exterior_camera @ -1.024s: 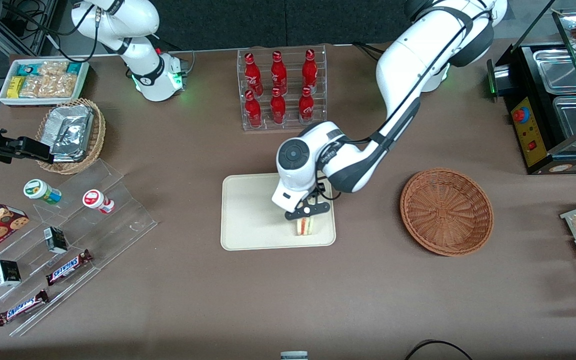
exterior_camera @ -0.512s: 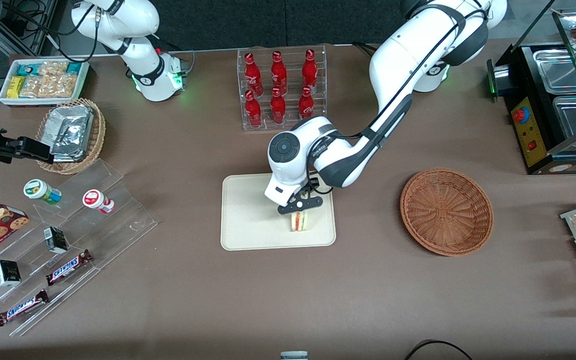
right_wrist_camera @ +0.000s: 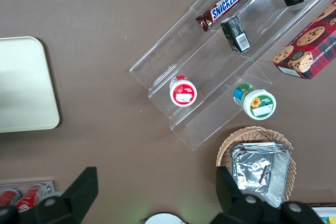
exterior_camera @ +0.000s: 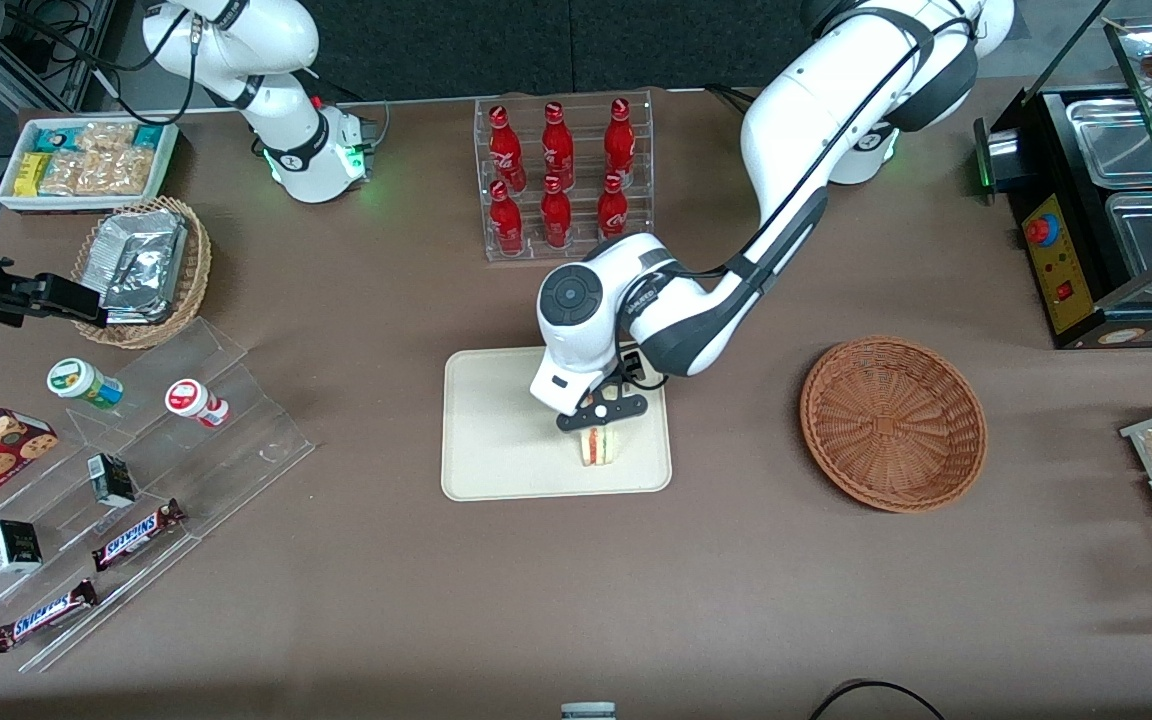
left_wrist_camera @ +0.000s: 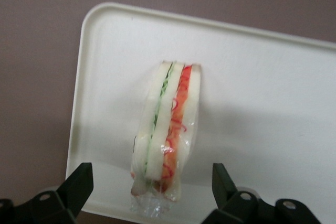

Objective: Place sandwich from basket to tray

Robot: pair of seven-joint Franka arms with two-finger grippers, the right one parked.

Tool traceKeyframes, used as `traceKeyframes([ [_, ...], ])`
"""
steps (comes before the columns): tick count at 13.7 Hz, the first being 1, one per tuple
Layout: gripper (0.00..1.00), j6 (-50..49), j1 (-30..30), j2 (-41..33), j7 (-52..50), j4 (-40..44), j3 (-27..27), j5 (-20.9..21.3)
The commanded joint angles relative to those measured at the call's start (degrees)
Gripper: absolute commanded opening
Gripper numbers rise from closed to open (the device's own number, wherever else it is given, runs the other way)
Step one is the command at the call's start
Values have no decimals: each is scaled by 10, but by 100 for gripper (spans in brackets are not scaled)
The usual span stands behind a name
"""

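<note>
I read the gripper (exterior_camera: 601, 413) as sitting low over the tray (exterior_camera: 496, 440), at the end of the tray toward the working arm. From the wrist camera both fingertips (left_wrist_camera: 79, 181) are spread wide, one on each side of the sandwich (left_wrist_camera: 167, 129), with clear tray surface visible between each pad and the bread. So the fingers are open and grip nothing.

The sandwich (exterior_camera: 597, 446) rests on the tray between the two fingers, standing on edge with its cut face up toward the wrist camera: white bread, a green line, white, a red layer, white. It looks to be in clear wrap (a crumpled transparent fold shows at the end closest to the fingers). It sits near the tray's rim (left_wrist_camera: 84, 103) but inside it, not overhanging.

In the front view the sandwich shows just nearer the camera than the black finger bar, partly tucked under it. The rest of the tray is bare cream plastic.

The basket (exterior_camera: 893, 422) lies well apart from the fingers, toward the working arm's end of the table, with only its weave showing inside.

Other items noted: a rack of red bottles (exterior_camera: 561, 175) farther from the front camera than the tray, and clear acrylic shelves (exterior_camera: 136, 480) with snack bars toward the parked arm's end.
</note>
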Motion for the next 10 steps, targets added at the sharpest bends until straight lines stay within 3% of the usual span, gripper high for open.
traceKeyframes([
  [1, 100, -39, 16, -55, -50, 8, 1, 5],
  [6, 100, -171, 116, -181, -32, 2, -2, -41],
  [10, 100, -265, 192, -253, 80, 2, 0, -73],
])
